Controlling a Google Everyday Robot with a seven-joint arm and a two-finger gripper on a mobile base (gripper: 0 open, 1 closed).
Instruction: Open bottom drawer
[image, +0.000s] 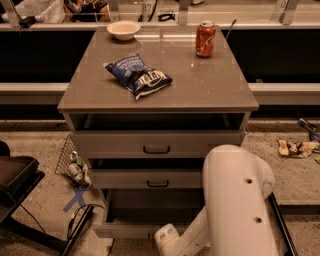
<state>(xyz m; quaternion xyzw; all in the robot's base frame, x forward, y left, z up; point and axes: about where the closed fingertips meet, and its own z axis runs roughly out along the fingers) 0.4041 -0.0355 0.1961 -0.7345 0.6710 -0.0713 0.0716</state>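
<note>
The bottom drawer (122, 230) of the grey cabinet (200, 85) stands pulled out towards me, its dark inside showing; its front is seen from above and its handle is hidden. The middle drawer (125, 178) and the top drawer (110, 144) above it show black bar handles. My white arm (237, 200) reaches down at the lower right, and its wrist (167, 240) lies by the bottom drawer's front edge. My gripper is partly in view at the picture's lower edge, cut off by it.
On the cabinet top lie a blue chip bag (138, 76), a red can (205, 39) and a white bowl (123, 29). A wire basket (67, 160) leans at the cabinet's left. A black frame (15, 185) stands at the far left. Litter (297, 147) lies on the floor at right.
</note>
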